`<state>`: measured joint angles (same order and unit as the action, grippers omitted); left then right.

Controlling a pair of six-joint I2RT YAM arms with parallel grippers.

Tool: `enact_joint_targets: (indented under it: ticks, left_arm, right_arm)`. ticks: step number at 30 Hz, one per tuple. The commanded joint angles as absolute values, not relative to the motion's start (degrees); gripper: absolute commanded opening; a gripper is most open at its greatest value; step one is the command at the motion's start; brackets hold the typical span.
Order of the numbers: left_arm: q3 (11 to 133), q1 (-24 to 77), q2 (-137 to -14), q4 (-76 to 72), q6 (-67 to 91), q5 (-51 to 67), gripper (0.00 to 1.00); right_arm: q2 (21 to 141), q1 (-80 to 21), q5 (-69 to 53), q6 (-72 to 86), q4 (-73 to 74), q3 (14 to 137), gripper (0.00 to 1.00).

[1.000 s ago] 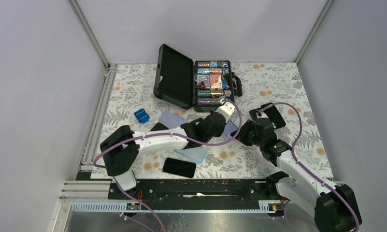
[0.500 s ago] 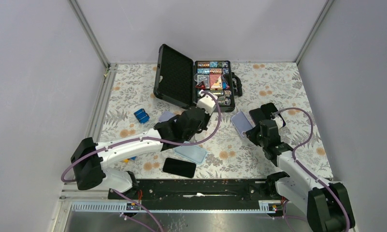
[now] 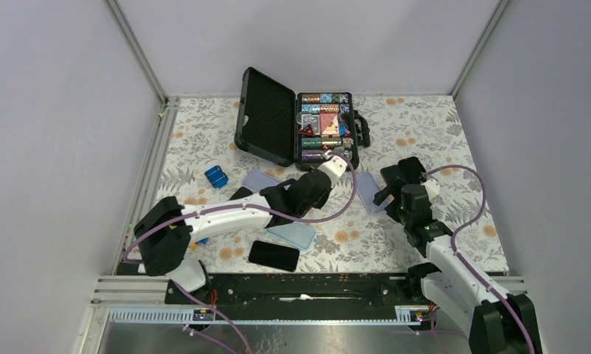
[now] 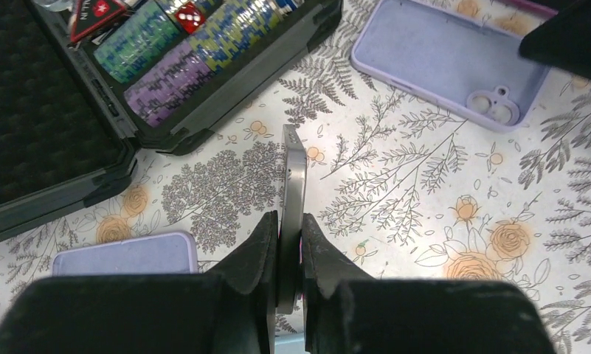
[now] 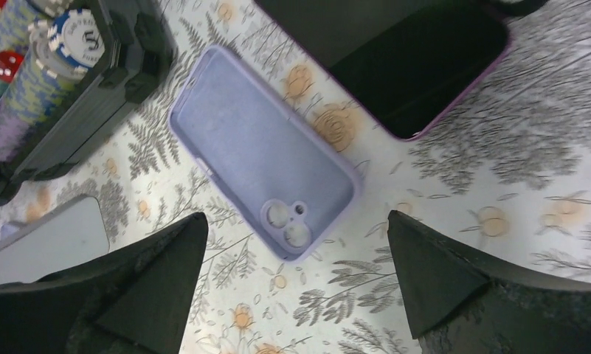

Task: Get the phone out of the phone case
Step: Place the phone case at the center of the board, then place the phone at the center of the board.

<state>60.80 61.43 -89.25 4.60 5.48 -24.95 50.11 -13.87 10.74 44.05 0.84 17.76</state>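
the left gripper [image 4: 290, 221] is clenched on the phone [image 4: 293, 173], pinching it by its two flat faces so that it stands on edge. the phone's long axis runs straight out from the fingers toward the near wall of the black chip case [image 4: 204, 122]. its tip stops short of that wall, over bare worktop [image 4: 395, 184]. i cannot tell whether its lower edge touches the cloth.

the phone case [image 5: 263, 158] lies flat and empty, inside up, just off the chip case's near corner on the right arm's side. its long axis is slanted and its camera cutout is at the end away from the chip case. the right gripper [image 5: 296, 220] hangs directly over it, released, its jaws wide with nothing between them. the right arm is therefore nearer the case, while the left alone has the phone. phone and case look fully parted, so what remains is probably to lay the phone down on the open patch in front of the chip case, tipping it from edge to face.

the phone shows a thin, smooth grey metal rim with rounded corners, hard and likely slippery in a narrow pinch. the case is matte lilac, soft-looking, with a shallow tray shape and a raised lip. the worktop is a floral printed cloth. the chip case is rigid black plastic with ribbed chip stacks inside.
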Motion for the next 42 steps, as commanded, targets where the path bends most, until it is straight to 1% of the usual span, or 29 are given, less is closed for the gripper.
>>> enact_joint_targets:
  ticks: [1, 6, 9, 13, 17, 19, 22, 28, 35, 36, 38, 40, 42]
  left_arm:
    - [66.51, 62.79, -91.51, 2.40, 0.63, -24.96, 0.00]
    - [67.52, 64.39, -95.45, -1.39, -8.37, -25.06, 0.00]
    - [67.63, 64.42, -98.33, -5.22, -12.32, -27.10, 0.00]
    - [69.29, 64.87, -102.65, -8.16, -14.50, -27.60, 0.00]
    - [69.56, 67.16, -107.71, -10.04, -16.11, -30.23, 0.00]
    - [68.71, 68.68, -108.86, -9.03, -14.96, -31.75, 0.03]
    - [65.73, 70.35, -109.34, -9.39, -10.85, -29.45, 0.08]
    - [64.83, 71.50, -113.46, -10.02, -6.53, -26.81, 0.09]
    - [65.18, 71.78, -117.10, -8.17, -7.03, -29.60, 0.14]
    - [65.16, 71.87, -117.46, -7.50, -6.78, -30.90, 0.13]
    - [65.07, 71.89, -117.98, -5.07, -5.86, -33.39, 0.09]
    - [65.16, 71.89, -118.48, -2.11, -3.85, -36.54, 0.00]
    - [65.44, 72.18, -118.99, 0.60, -2.66, -40.07, 0.00]
  right_arm:
    - [44.57, -13.62, 19.92, 41.34, 7.59, 19.93, 0.99]
    - [40.13, -13.54, 20.91, 40.58, 11.57, 21.21, 1.00]
    - [38.81, -13.10, 25.56, 40.09, 16.65, 23.67, 0.99]
    - [37.69, -11.47, 30.48, 37.29, 20.21, 26.47, 0.99]
    - [37.03, -8.66, 30.87, 35.69, 22.42, 29.15, 0.98]
    - [36.68, -7.31, 32.32, 34.02, 23.78, 31.18, 0.97]
    - [35.99, -6.53, 36.08, 30.94, 24.17, 33.23, 0.97]
    - [36.02, -5.85, 34.50, 30.67, 24.22, 33.78, 0.96]
    - [35.79, -5.04, 32.66, 30.70, 24.17, 33.42, 0.96]
    - [35.73, -4.94, 32.50, 30.62, 24.24, 33.47, 0.96]
    - [35.68, -4.73, 32.19, 30.59, 24.20, 33.65, 0.96]
    - [35.89, -4.45, 32.04, 30.62, 24.17, 33.73, 0.96]
    - [36.26, -4.16, 31.79, 30.81, 24.13, 33.71, 0.96]
